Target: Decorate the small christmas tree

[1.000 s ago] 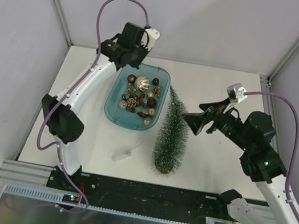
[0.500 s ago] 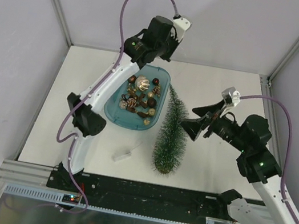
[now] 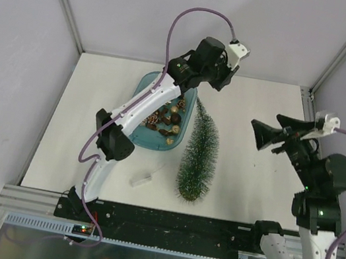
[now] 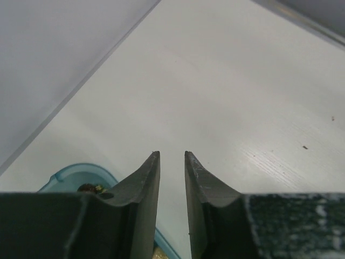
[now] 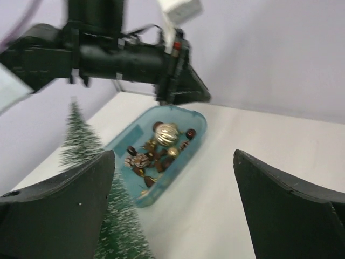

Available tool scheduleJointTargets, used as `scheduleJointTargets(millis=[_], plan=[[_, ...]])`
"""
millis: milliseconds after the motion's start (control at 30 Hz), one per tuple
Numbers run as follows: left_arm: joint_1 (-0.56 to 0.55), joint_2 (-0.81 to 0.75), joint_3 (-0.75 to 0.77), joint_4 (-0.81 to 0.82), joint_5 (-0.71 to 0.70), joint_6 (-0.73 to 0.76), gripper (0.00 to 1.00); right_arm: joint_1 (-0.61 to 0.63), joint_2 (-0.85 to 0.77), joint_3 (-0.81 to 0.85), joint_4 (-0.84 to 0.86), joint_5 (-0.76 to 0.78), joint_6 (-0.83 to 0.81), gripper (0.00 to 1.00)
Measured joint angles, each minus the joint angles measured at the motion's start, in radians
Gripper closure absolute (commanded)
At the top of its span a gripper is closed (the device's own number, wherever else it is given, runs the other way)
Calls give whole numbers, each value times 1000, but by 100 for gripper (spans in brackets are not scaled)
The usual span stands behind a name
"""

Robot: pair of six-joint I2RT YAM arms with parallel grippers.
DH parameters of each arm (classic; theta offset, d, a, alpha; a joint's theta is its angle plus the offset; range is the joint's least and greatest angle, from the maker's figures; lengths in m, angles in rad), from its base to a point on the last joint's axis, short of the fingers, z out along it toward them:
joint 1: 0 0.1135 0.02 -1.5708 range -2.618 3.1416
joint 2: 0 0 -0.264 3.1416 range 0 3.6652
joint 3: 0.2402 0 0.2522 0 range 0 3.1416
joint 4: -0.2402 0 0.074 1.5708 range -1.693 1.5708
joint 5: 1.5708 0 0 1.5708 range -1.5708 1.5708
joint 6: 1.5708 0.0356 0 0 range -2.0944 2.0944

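Observation:
The small christmas tree [image 3: 199, 154] stands upright just right of the teal tray [image 3: 150, 144], with no ornaments on it; it also shows in the right wrist view [image 5: 83, 143]. The tray holds several gold and brown ornaments and pinecones [image 3: 164, 120], seen too in the right wrist view [image 5: 161, 145]. My left gripper [image 3: 216, 82] hangs just beyond the tray's far right corner, its jaws a narrow gap apart with nothing between them [image 4: 172, 156]. My right gripper [image 3: 268, 127] is wide open and empty, raised well to the right of the tree.
A small white object [image 3: 142, 179] lies on the table in front of the tray. Grey walls and metal posts close in the table at the back and sides. My left arm arches over the tray.
My left gripper has swung from the tray's far left to beyond its far right corner. My right gripper has drawn back to the right, away from the tree.

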Motion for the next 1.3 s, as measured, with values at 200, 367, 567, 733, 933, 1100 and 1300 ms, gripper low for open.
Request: scheduleJointTargets(millis=[200,367,567,733,933,1100,1300], plan=[[-10,0,0,41,92,36,64,-93,203,-11,48,-59,-14,12],[-23,0,-2,55,124,74,67,-109,295,-85,114,-155,-5,13],[-43,5,-4,91,85,106,79,-109,315,-167,309,-240,95,16],[-42,7,-36,130,2,129,81,-108,354,-190,365,-248,144,18],[43,-122,-336,145,-50,116,11,-101,343,-192,313,-202,141,16],[240,-384,-713,146,-27,114,1,-99,311,-193,243,-146,132,15],[335,-895,-1150,133,-7,210,0,-99,301,-193,190,-96,124,14]])
